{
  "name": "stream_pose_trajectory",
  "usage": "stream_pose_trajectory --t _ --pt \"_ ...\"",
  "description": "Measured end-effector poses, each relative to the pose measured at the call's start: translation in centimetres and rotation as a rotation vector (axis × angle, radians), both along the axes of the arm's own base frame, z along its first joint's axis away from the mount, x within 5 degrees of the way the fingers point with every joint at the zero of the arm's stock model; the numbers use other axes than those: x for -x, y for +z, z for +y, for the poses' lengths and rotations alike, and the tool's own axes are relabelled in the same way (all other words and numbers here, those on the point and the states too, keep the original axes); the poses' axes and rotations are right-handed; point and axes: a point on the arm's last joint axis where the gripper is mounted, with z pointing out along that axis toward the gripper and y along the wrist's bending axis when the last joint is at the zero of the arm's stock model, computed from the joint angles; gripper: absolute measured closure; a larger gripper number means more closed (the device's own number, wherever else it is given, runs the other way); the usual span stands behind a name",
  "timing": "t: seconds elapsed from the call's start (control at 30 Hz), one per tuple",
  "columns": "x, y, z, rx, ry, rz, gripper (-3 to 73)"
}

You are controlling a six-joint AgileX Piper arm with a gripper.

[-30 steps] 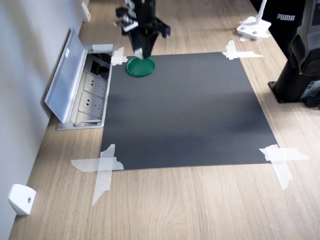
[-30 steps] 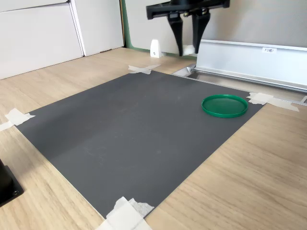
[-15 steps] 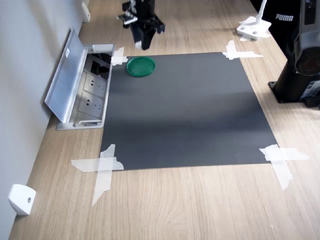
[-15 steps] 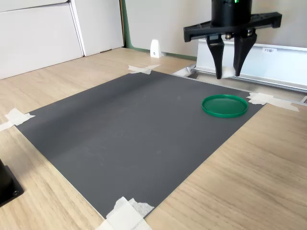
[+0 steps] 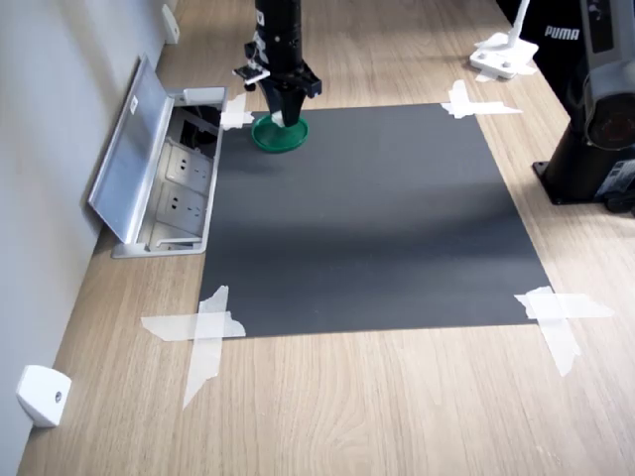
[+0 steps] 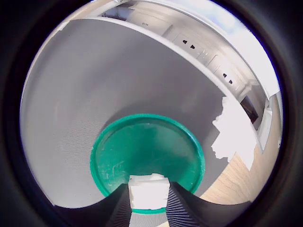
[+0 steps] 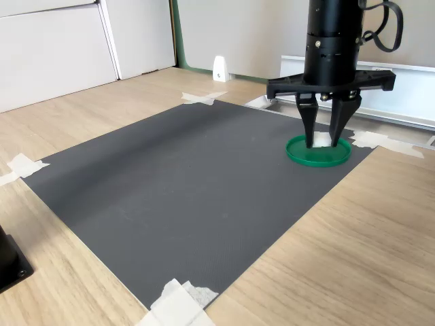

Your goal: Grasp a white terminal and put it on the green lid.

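Observation:
The green lid (image 5: 284, 142) lies at the far left corner of the black mat in the first exterior view, and at the second exterior view's right (image 7: 319, 159). My gripper (image 5: 281, 121) (image 7: 322, 143) points straight down over it, fingertips just above the lid's inside. It is shut on the white terminal (image 7: 319, 140). In the wrist view the small white terminal (image 6: 148, 191) sits between the two dark fingers (image 6: 182, 208), with the lid (image 6: 147, 146) right below. Whether the block touches the lid I cannot tell.
The black mat (image 5: 377, 218) is taped to the wooden table at its corners (image 5: 203, 332). An open metal socket box (image 5: 164, 183) (image 7: 367, 85) lies just beside the lid. A white wedge (image 5: 42, 395) and a black stand base (image 5: 595, 149) sit at the table's sides.
The gripper has swung over the green lid and come down toward it, still holding the white terminal. The lid has not moved.

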Motion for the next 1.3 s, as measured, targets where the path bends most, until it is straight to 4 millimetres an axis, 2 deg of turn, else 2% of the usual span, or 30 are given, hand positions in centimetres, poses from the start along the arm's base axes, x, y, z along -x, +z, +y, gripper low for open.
stream_pose_trajectory --t 0.23,0.3,0.37,0.53,0.67,0.8,0.97,1.1,1.2,1.3 --pt "-0.1 -0.6 0.0 -0.003 0.001 0.013 42.4" --pt "-0.1 -0.6 0.0 -0.002 0.001 0.012 40.4" --pt "-0.1 -0.6 0.1 -0.004 -0.001 0.011 35.0" --pt "-0.3 -0.2 0.7 -0.024 -0.014 -0.005 13.5" --pt "0.0 2.1 1.1 -0.012 -0.028 -0.059 3.2" --pt "0.9 6.1 1.7 -0.028 -0.111 -0.163 1.5" --pt "2.5 11.2 3.1 -0.025 -0.153 -0.363 7.0" --pt "3.8 12.7 6.6 -0.008 -0.073 -0.42 19.0" --pt "5.0 13.0 9.6 -0.04 -0.045 -0.441 33.8" --pt "6.5 14.7 12.2 -0.071 -0.029 -0.542 52.4"
